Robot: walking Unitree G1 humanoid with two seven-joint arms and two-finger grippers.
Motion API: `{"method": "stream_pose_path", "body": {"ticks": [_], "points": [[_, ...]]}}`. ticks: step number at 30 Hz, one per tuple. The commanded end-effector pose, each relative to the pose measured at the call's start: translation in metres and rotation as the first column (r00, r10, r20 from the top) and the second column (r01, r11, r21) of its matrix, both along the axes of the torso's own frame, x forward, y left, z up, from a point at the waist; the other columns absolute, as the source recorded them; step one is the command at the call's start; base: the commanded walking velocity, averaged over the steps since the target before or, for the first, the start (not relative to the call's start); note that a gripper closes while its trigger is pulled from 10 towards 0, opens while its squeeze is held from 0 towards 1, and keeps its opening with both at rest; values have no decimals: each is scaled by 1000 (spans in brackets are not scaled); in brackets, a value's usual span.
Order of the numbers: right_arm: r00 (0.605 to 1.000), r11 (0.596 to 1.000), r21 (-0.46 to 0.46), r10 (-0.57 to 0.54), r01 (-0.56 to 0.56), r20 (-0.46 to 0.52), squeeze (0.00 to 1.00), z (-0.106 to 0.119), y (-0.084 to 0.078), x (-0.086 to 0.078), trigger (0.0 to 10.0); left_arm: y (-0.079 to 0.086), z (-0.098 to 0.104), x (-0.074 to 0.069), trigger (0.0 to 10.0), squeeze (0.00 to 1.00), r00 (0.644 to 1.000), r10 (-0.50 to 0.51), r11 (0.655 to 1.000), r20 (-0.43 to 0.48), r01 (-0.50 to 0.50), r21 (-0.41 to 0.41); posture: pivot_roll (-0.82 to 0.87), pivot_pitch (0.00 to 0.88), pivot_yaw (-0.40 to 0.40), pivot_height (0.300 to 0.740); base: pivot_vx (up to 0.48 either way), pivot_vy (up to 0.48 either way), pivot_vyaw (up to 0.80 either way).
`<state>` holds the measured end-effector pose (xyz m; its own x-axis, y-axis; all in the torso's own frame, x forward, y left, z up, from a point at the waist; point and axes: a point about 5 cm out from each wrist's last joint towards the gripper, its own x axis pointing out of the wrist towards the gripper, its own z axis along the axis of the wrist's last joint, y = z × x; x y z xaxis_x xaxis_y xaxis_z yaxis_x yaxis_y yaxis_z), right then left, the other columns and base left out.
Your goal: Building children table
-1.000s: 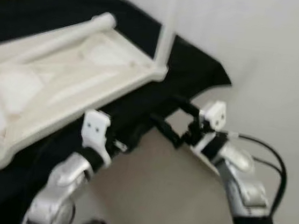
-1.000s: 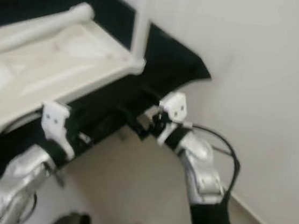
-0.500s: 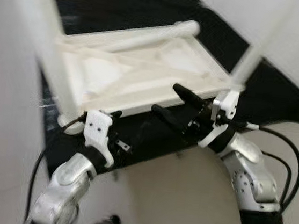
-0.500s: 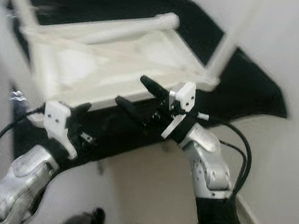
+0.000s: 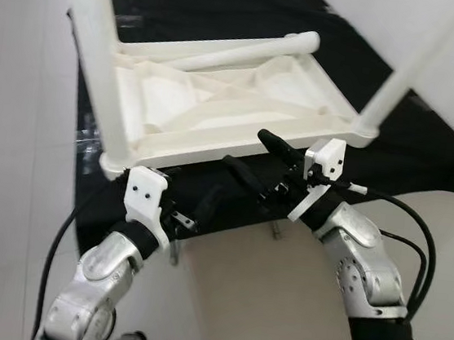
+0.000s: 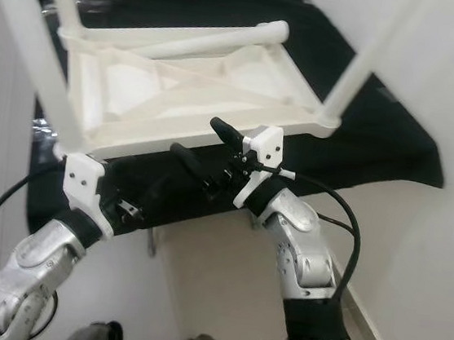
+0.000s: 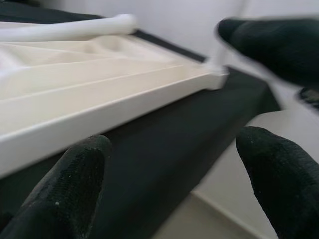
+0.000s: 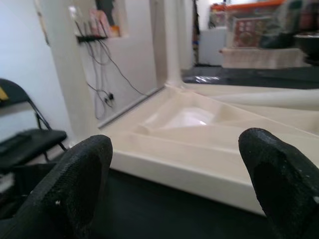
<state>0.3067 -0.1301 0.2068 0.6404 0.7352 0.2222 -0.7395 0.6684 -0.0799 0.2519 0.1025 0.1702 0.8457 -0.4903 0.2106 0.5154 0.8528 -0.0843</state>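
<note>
I see the black cloth-covered surface point(image 5: 427, 143) across frame centre. Inverted white children table point(image 5: 218, 103) lies on it, upper centre, legs up. Right gripper point(image 5: 249, 154) fingers apart by its near edge; left gripper point(image 5: 198, 206) fingers apart, lower left.

1. White tabletop point(image 5: 218, 103) lies upside down on black cloth point(image 5: 426, 152); a strip of bare cloth along its near rim is open for a gripper.
2. Upright legs point(image 5: 93, 48) at its near corners block both ends of that rim.
3. Loose leg point(image 5: 249, 49) lies across its far edge.
4. Right gripper point(image 5: 249, 152) and left gripper point(image 5: 198, 208), fingers spread, hang off that near rim, apart from it.
5. Wall point(image 5: 4, 112) closes the tabletop's right side.
</note>
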Motion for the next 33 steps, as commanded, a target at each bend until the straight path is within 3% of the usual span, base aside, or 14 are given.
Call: {"method": "stream_pose_path", "body": {"ticks": [1, 7, 30, 33], "points": [[1000, 1000, -6, 15, -15, 4, 0, 0, 3, -2, 10000, 2, -2, 1, 10000, 0, 1000, 10, 1000, -13, -10, 2, -39, 214, -93, 740, 0, 0, 0], [998, 997, -34, 67, -67, -2, 0, -2, 6, -6, 10000, 6, -4, 5, 10000, 0, 998, 59, 998, -14, -59, 24, -40, 215, -93, 740, 0, 0, 800], [998, 997, -56, 60, -59, 14, 0, -1, 4, -4, 10000, 8, -13, 8, 10000, 0, 996, 85, 992, -29, -82, 96, -40, 215, -91, 740, 0, 0, 800], [999, 997, -53, 49, -48, 19, 0, -1, 4, -3, 10000, 6, -17, 7, 10000, 0, 996, 82, 986, -30, -77, 147, -39, 215, -90, 740, 0, 0, 800]]}}
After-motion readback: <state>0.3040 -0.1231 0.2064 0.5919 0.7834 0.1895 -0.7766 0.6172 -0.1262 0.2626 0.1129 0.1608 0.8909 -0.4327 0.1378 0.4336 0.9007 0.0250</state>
